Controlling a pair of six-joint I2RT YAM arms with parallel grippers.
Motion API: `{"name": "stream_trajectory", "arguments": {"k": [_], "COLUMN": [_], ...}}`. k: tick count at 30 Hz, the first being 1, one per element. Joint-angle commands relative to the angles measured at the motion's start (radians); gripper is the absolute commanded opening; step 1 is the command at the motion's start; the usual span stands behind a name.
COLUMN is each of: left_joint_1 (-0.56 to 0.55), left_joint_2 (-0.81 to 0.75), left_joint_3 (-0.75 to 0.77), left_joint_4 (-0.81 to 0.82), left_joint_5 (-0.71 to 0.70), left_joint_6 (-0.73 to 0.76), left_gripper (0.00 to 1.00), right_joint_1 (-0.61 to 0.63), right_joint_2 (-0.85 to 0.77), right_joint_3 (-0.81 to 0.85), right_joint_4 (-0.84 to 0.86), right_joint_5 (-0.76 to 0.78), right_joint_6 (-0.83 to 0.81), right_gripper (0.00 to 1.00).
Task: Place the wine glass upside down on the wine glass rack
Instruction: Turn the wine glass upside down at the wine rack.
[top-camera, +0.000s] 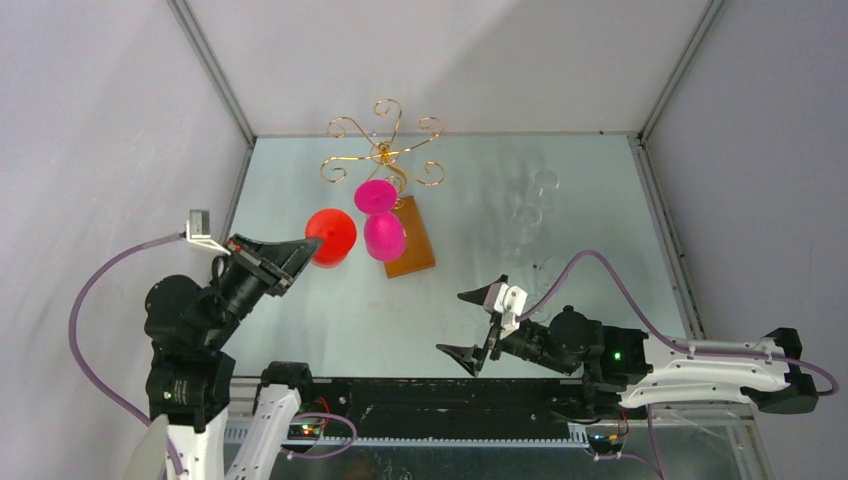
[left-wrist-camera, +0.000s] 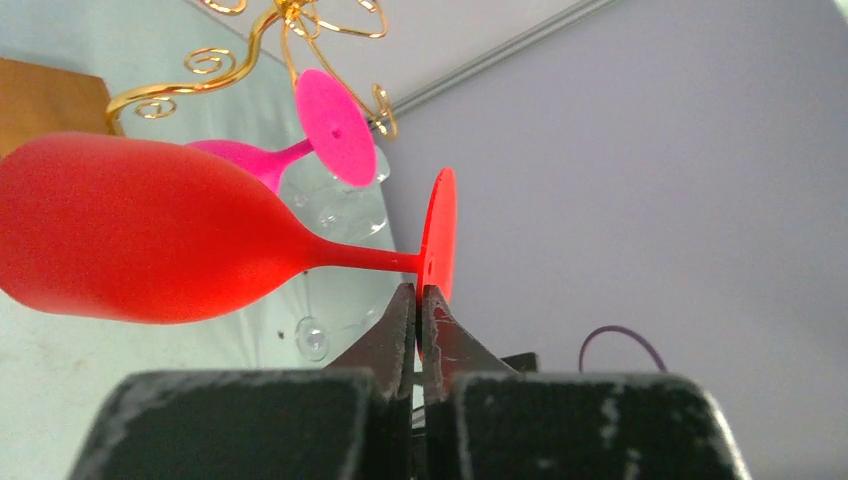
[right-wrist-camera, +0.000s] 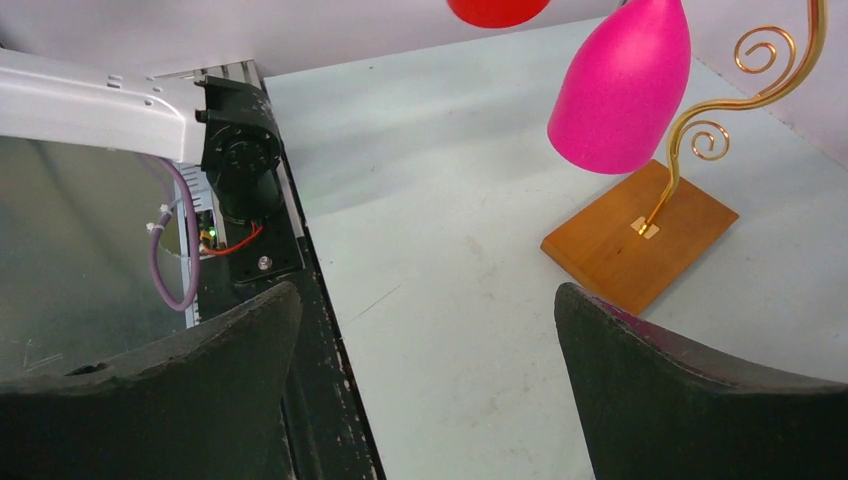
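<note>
My left gripper (left-wrist-camera: 420, 300) is shut on the rim of the round foot of a red wine glass (left-wrist-camera: 150, 230). The glass (top-camera: 330, 237) hangs in the air just left of the wine glass rack (top-camera: 385, 150), a gold wire stand with curled arms on a brown wooden base (top-camera: 412, 240). In the right wrist view only the bottom of the red glass's bowl (right-wrist-camera: 497, 10) shows, at the top edge. My right gripper (top-camera: 468, 325) stands wide open high over the table near the front, with nothing between its fingers (right-wrist-camera: 230, 350).
A pink wine glass (top-camera: 384, 235) hangs upside down from a rack arm, right beside the red one. Several clear glasses (top-camera: 530, 215) stand on the table at the right. Grey walls enclose the table on three sides.
</note>
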Motion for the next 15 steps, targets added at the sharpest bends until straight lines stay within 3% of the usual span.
{"name": "stream_trajectory", "arguments": {"k": [1,6,15], "left_joint_1": [0.008,0.011,0.014], "left_joint_2": [0.023,0.029,0.073], "left_joint_3": [-0.04,-0.053,0.006], "left_joint_4": [0.15,0.207,0.159], "left_joint_5": [-0.016,-0.083,-0.17], "left_joint_6": [-0.134,-0.187,-0.214], "left_gripper": [0.0,0.0,0.0], "right_joint_1": [0.008,0.008,0.008], "right_joint_2": [-0.009,-0.006,0.005], "right_joint_3": [0.003,0.003,0.003], "right_joint_4": [0.014,0.004,-0.017], "right_joint_5": [0.021,0.021,0.019], "right_joint_6": [0.025,0.033,0.09], "right_gripper": [0.99,1.0,1.0]}}
